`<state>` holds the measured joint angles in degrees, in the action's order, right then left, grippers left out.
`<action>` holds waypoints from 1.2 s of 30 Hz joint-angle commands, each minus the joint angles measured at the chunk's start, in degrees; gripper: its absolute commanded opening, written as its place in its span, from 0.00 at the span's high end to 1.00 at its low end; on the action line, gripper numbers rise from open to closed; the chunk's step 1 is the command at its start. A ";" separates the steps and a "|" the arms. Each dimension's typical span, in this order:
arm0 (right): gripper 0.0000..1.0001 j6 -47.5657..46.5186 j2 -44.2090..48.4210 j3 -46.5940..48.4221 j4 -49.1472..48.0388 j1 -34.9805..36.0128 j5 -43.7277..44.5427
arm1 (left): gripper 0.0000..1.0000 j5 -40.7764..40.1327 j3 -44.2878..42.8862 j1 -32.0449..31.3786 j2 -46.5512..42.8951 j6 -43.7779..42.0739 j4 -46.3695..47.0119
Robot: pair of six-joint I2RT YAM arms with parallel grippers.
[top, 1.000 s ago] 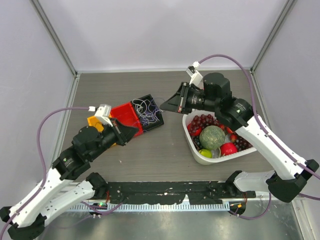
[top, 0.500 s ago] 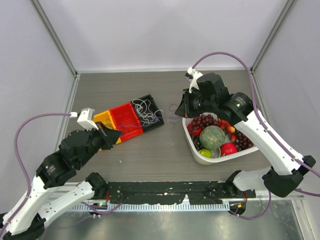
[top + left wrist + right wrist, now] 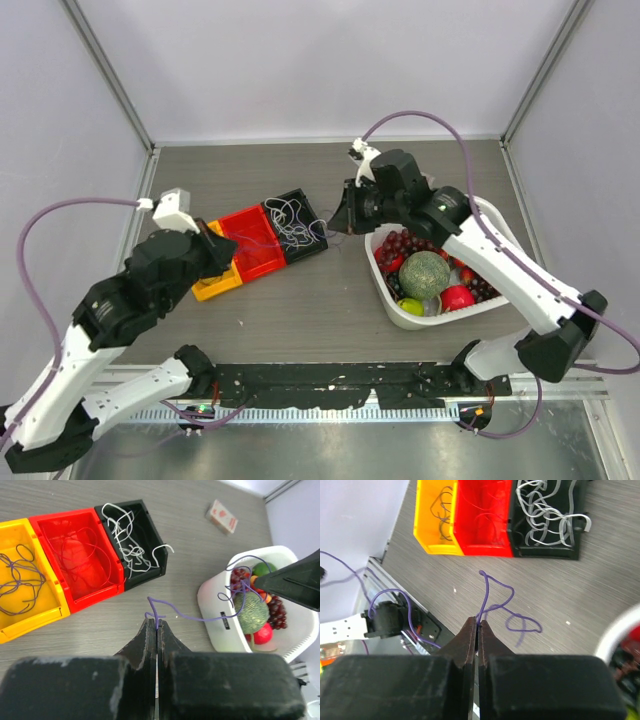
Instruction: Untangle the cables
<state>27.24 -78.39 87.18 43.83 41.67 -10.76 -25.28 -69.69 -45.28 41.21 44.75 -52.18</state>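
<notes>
Top view: a yellow bin (image 3: 218, 284), red bin (image 3: 250, 240) and black bin (image 3: 300, 205) sit in a row left of a white fruit tub (image 3: 445, 316); white cables (image 3: 290, 215) fill the black one.

Left wrist: the left gripper (image 3: 157, 625) has its jaws pressed together, pinching a purple cable (image 3: 190, 616) that stretches right through the air to the right gripper.

Right wrist: the right gripper (image 3: 478, 623) likewise pinches the looping purple cable, near the bins.

Three bins (image 3: 95, 596), white tub (image 3: 212, 612) of fruit (image 3: 252, 611), small carton (image 3: 221, 516).
</notes>
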 commanded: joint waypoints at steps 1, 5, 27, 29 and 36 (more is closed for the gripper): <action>0.96 6.41 -4.75 -3.67 -17.71 2.10 -5.05 | 1.00 -0.91 -1.85 -0.07 3.87 0.77 -1.87; 0.96 10.36 -13.61 -3.33 -29.31 3.94 -5.76 | 1.00 -3.89 -1.85 -0.08 4.75 3.67 -3.80; 0.94 19.16 -46.32 22.42 -44.62 16.42 -7.01 | 1.00 -12.34 -0.19 0.01 -1.66 19.40 -22.87; 0.92 18.11 -47.64 21.90 -44.89 16.60 -3.58 | 1.00 -11.73 0.08 -0.07 -0.26 21.59 -25.41; 0.78 9.86 -51.77 22.42 -41.90 16.95 2.15 | 1.00 -11.12 0.87 1.06 7.47 20.92 -23.15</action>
<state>42.41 -129.93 107.46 2.79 59.00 -13.43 -35.14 -69.28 -45.25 44.75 65.63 -75.94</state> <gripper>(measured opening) 0.182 0.015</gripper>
